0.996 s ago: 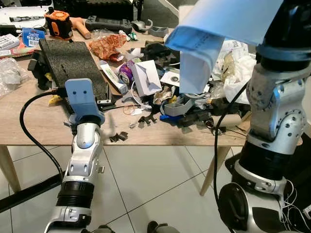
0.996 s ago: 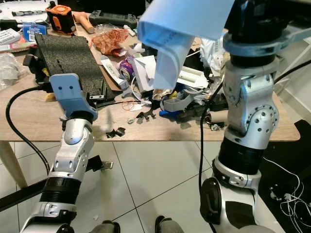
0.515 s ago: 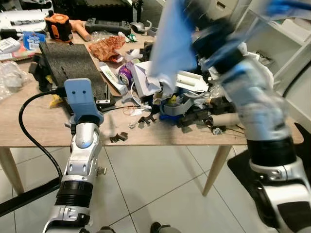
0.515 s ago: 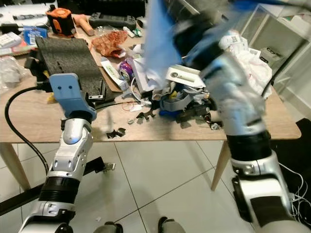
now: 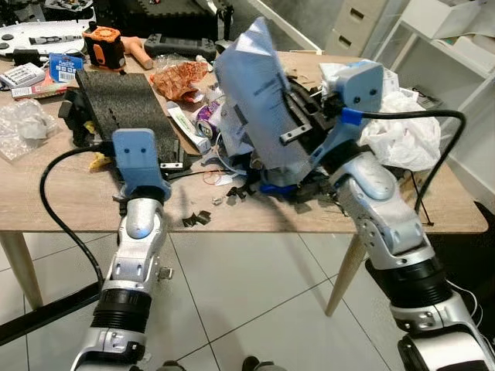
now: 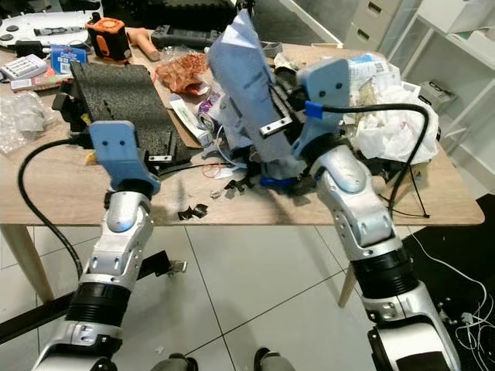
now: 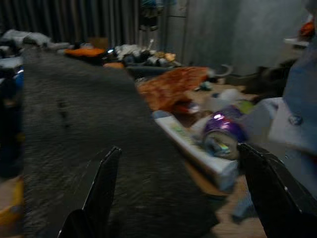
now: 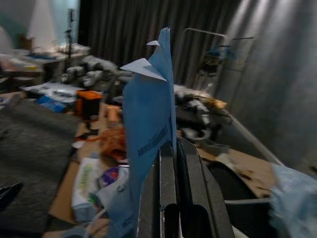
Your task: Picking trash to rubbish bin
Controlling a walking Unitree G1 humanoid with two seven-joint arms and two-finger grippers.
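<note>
R gripper (image 8: 171, 163) is clenched on a blue plastic mailer bag (image 5: 259, 100), fingers pinching it along one edge, w/ the rest standing up above the cluttered wooden table (image 5: 54, 197), over the heap of trash near the table's middle. Bag looks light, thin and floppy: creased, folded at the top, prob. slippery film, so it will sag or flap when swung, and a pinch on one layer could slip; a hold deeper in, across a doubled fold, seems safer than the bare edge. No rubbish bin can be made out, so drop-off spot unknown. L gripper (image 7: 181, 193) is spread wide, empty, low over the black foam mat (image 5: 116, 97) at the table's near-left side, facing a purple drink can (image 7: 222, 135) and a flat toothpaste-type box (image 7: 190, 148) just beside it. Can would be stiff, light, rolls easily; take it across the body. Box is rigid card, take by its long sides. Also on table: crumpled orange wrapper (image 5: 179, 77), orange tape measure (image 5: 104, 46), white plastic bag (image 5: 402, 135) at far right, small black scraps (image 5: 197, 219) near the front edge.
</note>
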